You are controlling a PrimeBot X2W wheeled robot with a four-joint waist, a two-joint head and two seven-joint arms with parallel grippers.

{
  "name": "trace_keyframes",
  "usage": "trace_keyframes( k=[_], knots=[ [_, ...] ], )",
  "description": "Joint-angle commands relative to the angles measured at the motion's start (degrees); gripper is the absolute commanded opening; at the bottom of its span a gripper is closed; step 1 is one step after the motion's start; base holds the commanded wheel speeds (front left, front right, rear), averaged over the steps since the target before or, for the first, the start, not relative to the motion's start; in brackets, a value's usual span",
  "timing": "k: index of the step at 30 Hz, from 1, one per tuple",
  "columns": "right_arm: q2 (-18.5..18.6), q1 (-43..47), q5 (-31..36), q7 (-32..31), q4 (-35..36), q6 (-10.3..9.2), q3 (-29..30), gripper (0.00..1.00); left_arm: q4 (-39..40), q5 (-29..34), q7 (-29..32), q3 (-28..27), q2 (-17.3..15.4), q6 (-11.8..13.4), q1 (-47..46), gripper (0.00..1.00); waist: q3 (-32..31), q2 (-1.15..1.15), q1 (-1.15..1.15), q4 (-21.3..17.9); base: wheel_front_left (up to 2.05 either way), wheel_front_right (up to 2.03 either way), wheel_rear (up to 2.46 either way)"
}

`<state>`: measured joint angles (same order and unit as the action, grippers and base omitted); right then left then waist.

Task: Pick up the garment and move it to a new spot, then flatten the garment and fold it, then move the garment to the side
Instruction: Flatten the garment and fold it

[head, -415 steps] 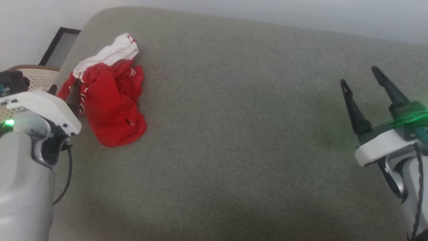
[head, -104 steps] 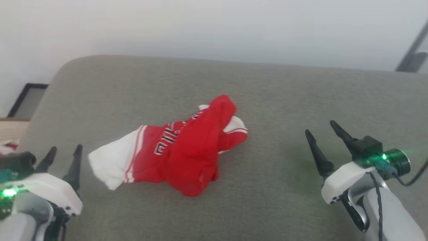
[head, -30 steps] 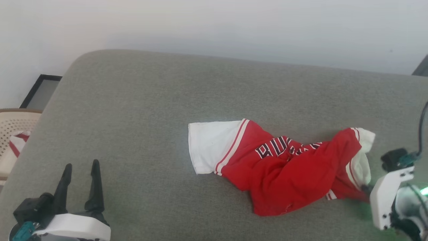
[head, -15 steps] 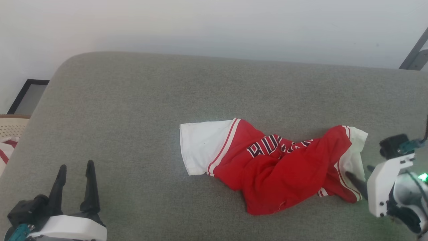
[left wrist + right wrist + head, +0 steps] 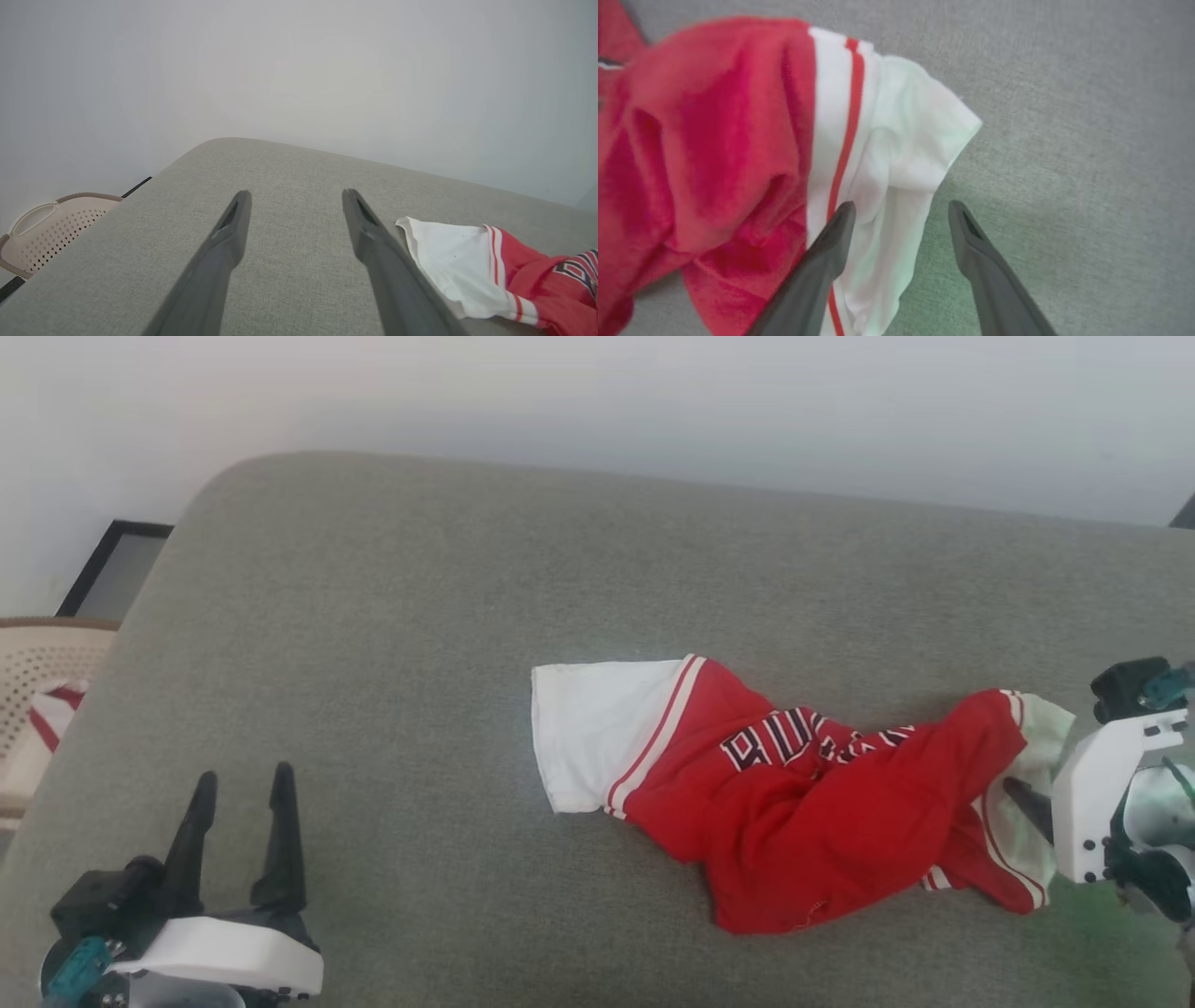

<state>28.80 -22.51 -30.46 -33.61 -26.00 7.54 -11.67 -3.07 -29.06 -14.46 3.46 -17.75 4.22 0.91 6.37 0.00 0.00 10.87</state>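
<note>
- Jaws wide, empty: left jaws over bare cushion (image 5: pixel 420 616), right jaws astride sleeve (image 5: pixel 901 140) edge of shirt (image 5: pixel 822 840).
- Open room left of shirt.
- Lettering (image 5: pixel 775 747): "BU" readable, rest creased.

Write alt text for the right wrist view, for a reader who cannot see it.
A crumpled red garment with a white sleeve lies on a grey cushion. The right gripper is open: one of its fingers crosses the sleeve, the other bare cushion.
</note>
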Motion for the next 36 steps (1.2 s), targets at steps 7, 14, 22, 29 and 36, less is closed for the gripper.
trace_keyframes(
  k=[7, 14, 22, 29, 36],
  knots=[
    [-0.6, -4.3, 0.0, -1.1, -8.6, -0.1, -3.1, 0.0, -1.0, 0.4, -0.2, 0.9, 0.4, -0.5, -2.1, 1.0, 1.7, 0.0, 0.0, 1.9, 0.0, 0.0, 0.0],
    [-0.4, -7.0, -1.1, 1.3, -12.9, -0.13, -5.5, 0.0, -2.3, 1.1, -0.5, 0.7, 0.7, -0.4, -3.0, 1.0, 2.1, 0.0, 0.0, 1.7, 0.0, 0.0, 0.0],
    [1.1, -9.4, -2.4, 2.4, -10.6, -0.11, -7.4, 0.0, -2.8, 1.5, -0.7, -0.7, 0.9, -0.3, -2.0, 1.0, 1.6, 0.0, 0.0, -0.2, 0.0, 0.0, 0.0],
    [4.0, -8.4, -4.0, 2.3, -5.2, -0.11, -8.1, 0.0, -2.7, 1.5, -0.7, -1.9, 0.9, -0.7, -1.1, 1.0, 0.6, 0.0, 0.0, -2.4, 0.0, 0.0, 0.0],
    [8.7, -2.5, -7.3, 2.6, 4.8, -0.1, -7.9, 0.0, -2.1, 1.7, -0.7, -2.8, 0.8, -0.8, -0.3, 1.0, 0.2, 0.0, 0.0, -4.2, 0.0, 0.0, 0.0]
  ],
)
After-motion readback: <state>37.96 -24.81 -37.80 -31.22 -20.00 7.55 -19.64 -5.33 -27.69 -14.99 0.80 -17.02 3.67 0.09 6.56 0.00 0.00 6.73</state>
